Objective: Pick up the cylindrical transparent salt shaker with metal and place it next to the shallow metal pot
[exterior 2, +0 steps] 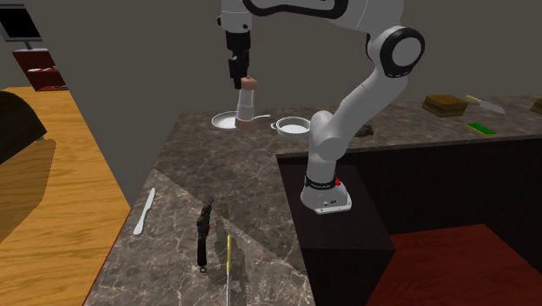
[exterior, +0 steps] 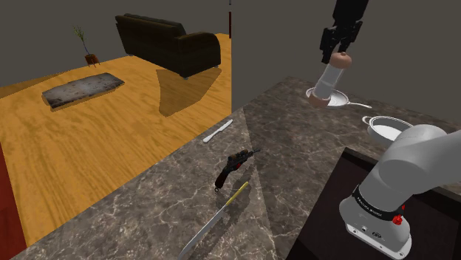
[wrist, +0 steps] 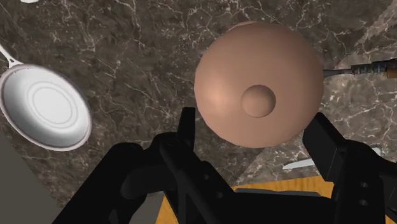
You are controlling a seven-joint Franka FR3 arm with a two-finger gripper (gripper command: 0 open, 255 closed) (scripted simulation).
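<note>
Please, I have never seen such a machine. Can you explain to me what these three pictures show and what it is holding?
This is a white robot arm standing on a dark box. One camera looks from beside the box, another from a different side, the third sits on the wrist. The black end effector clasps a pale shaker by its pinkish cap, near a white pan and a small pot. On the marble counter also lie a white knife, a black and red tool and a long knife.

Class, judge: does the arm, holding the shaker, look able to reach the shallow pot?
Likely yes: the salt shaker hangs to one side of the frying pan; the pot sits close beside it, nothing above it.
</note>
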